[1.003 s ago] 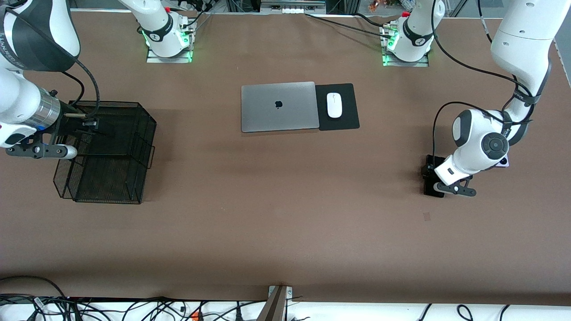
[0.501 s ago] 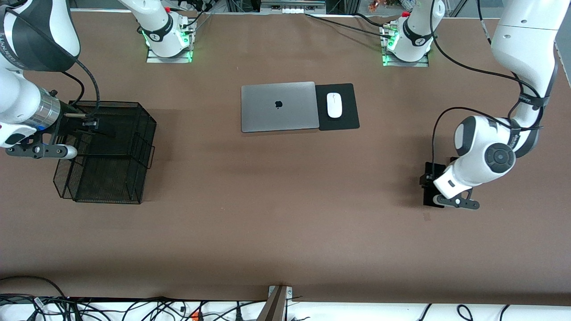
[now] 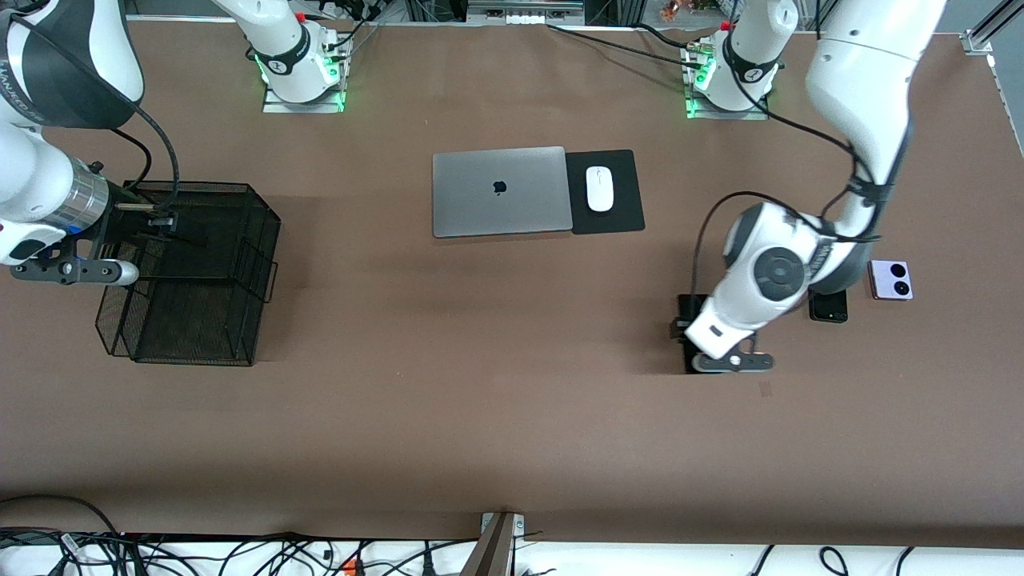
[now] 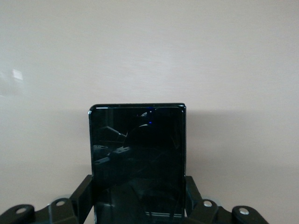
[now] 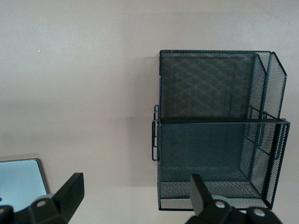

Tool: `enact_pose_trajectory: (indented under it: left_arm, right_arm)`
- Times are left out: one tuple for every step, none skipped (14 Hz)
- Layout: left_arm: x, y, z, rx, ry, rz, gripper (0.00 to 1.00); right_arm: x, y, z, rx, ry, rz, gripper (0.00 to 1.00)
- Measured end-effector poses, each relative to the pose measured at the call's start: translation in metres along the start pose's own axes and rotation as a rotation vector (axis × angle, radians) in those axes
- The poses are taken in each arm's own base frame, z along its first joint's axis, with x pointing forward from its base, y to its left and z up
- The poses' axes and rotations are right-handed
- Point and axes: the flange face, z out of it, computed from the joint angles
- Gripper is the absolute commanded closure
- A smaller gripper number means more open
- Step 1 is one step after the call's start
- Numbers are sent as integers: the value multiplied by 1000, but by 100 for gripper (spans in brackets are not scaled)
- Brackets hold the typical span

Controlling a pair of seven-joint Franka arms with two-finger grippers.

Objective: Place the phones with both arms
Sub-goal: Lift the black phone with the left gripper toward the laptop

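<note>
The long slim black phone [image 4: 137, 158] is clamped in the left gripper [image 3: 724, 352] for transfer toward the mesh organizer [image 3: 192, 272], over which the right gripper [image 5: 133, 196] waits, jaws wide.

A closed silver laptop [image 3: 499, 191] is laid flat on the brown table [image 3: 480, 400], midway between the two ends, and a black mouse pad [image 3: 605, 192] is set touching its edge on the side toward the left arm's end. A white mouse [image 3: 599, 188] is placed on the pad. A black wire-mesh basket [image 3: 192, 272], split into compartments by mesh dividers, is stood toward the right arm's end of the table, and tangled cables [image 3: 240, 556] are seen along the edge nearest the front camera.
</note>
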Motion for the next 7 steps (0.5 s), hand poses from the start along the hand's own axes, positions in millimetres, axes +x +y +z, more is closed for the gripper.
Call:
enact_pose_trajectory:
  left_arm:
    - [-5, 25, 5, -3, 0, -32, 85]
    - [-11, 50, 9, -7, 0, -60, 85]
    - [-18, 76, 13, -11, 2, -83, 85]
    - [-25, 101, 17, -16, 5, -99, 85]
    - [-31, 122, 19, -23, 8, -109, 85]
    - [-36, 141, 21, -29, 13, -110, 85]
    - [-41, 159, 22, -36, 17, -102, 85]
  right_arm:
    - [0, 0, 0, 0, 0, 0, 0]
    - [0, 0, 0, 0, 0, 0, 0]
    - [0, 0, 0, 0, 0, 0, 0]
    - [0, 0, 0, 0, 0, 0, 0]
    - [0, 0, 0, 0, 0, 0, 0]
    - [0, 0, 0, 0, 0, 0, 0]
    - [0, 0, 0, 0, 0, 0, 0]
